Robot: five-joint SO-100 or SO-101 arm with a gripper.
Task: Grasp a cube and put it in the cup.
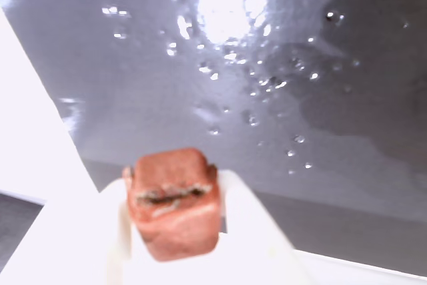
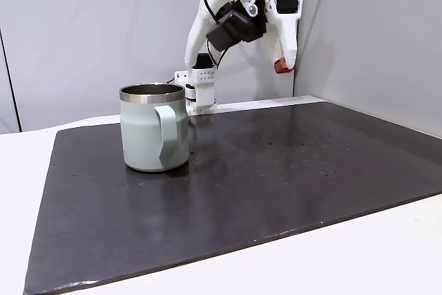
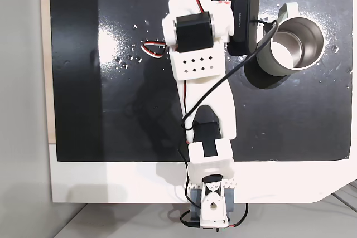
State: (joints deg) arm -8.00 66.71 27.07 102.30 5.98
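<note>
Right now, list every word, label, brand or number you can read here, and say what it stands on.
There is no readable text.
The cup, the cube in the gripper, and the dark mat carry no readable print in any view.

In a fixed view the cup (image 2: 153, 128) stands on the mat (image 2: 276, 184), which lies on the surface (image 2: 387, 253). My claw (image 2: 282, 65) hangs high above the mat, up and to the right of the cup and well apart from it. The cube (image 2: 280, 66) sits between my fingers (image 1: 250, 221), clear of the mat below.
</note>
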